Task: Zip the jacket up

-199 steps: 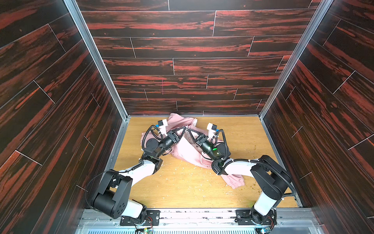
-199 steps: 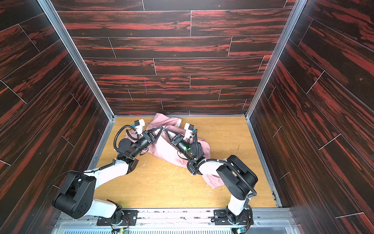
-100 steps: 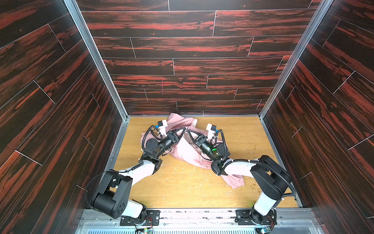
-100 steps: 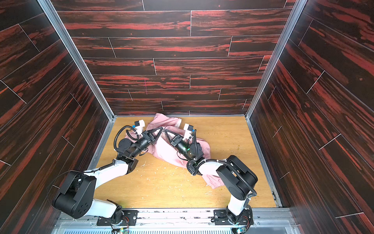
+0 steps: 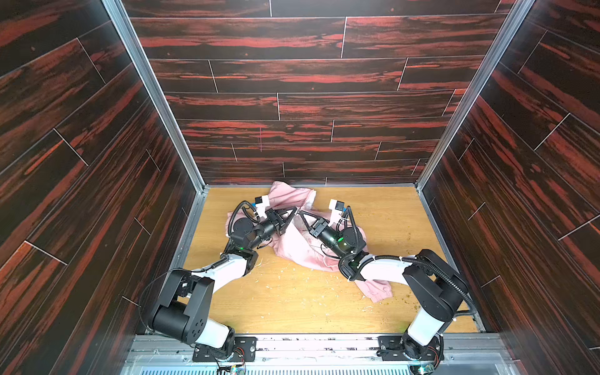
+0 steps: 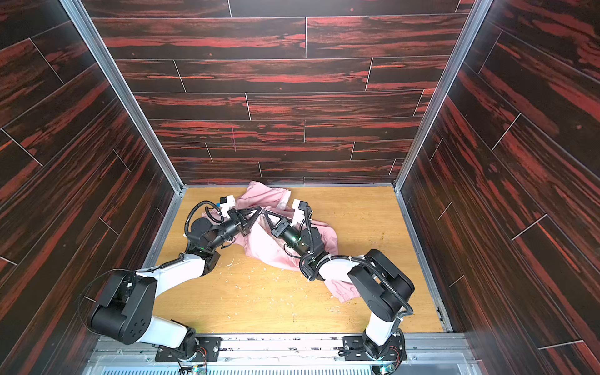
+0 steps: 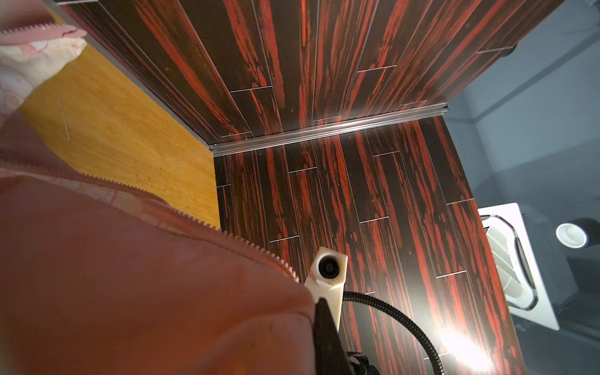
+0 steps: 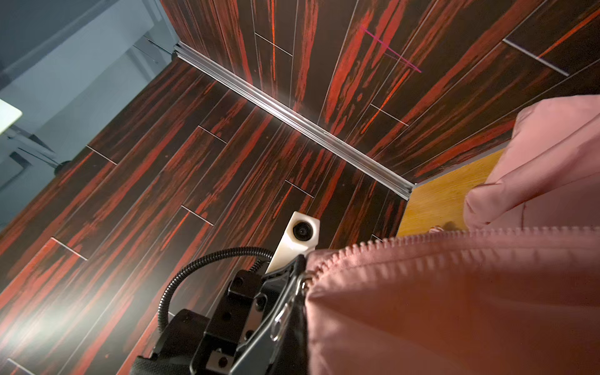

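Note:
The light pink jacket (image 5: 302,250) (image 6: 269,250) lies crumpled on the wooden table at the back centre. One cuffed sleeve (image 5: 376,290) trails forward under the right arm. My left gripper (image 5: 293,211) (image 6: 258,208) and right gripper (image 5: 301,213) (image 6: 265,213) meet tip to tip over its open front, each shut on a fabric edge. In the left wrist view pink fabric (image 7: 130,276) hides the jaws, and a row of zipper teeth (image 7: 227,235) runs along its edge. The right wrist view shows zipper teeth (image 8: 422,242) and a metal zipper pull (image 8: 282,315) at the fabric's end.
Dark red wood-pattern walls enclose the table (image 5: 389,220) on three sides, with aluminium rails in the corners. Small pale flakes (image 5: 292,276) litter the wood in front of the jacket. Each wrist view shows the other arm's white wrist camera (image 7: 328,267) (image 8: 303,231).
Hardly anything. The right wrist has edged slightly to the left; both grippers stay shut at the jacket's front edges.

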